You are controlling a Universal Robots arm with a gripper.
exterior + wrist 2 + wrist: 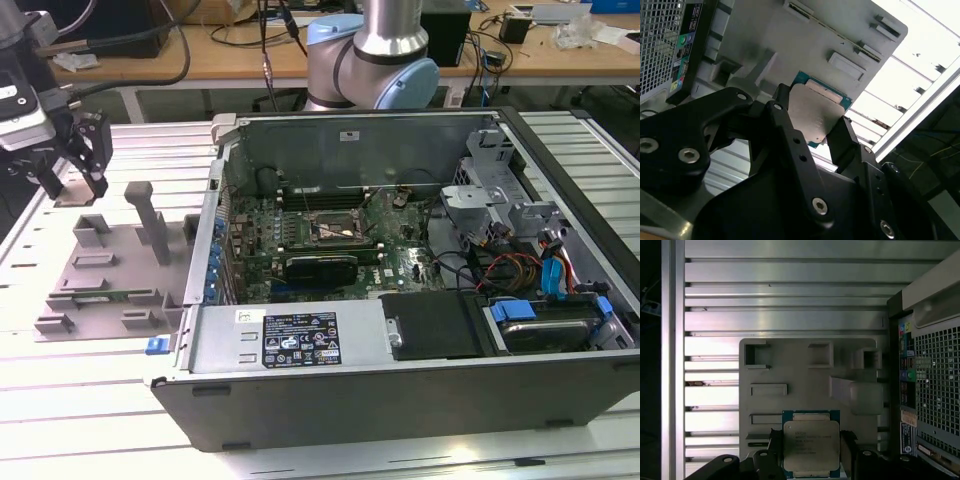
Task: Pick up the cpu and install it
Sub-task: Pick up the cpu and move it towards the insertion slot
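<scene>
One end effector [811, 441] has its two fingers [774, 450] clamped on opposite edges of the single cpu [811, 447], whose silvery top faces both wrist views. Under it lies one grey fixture plate [800, 370] with several raised blocks, resting on the slatted metal surface [780, 320] near its edge at the exterior view's left. Past the plate, one open computer case [400, 410] lies on the same surface, with one dark socket [338, 232] on its board.
</scene>
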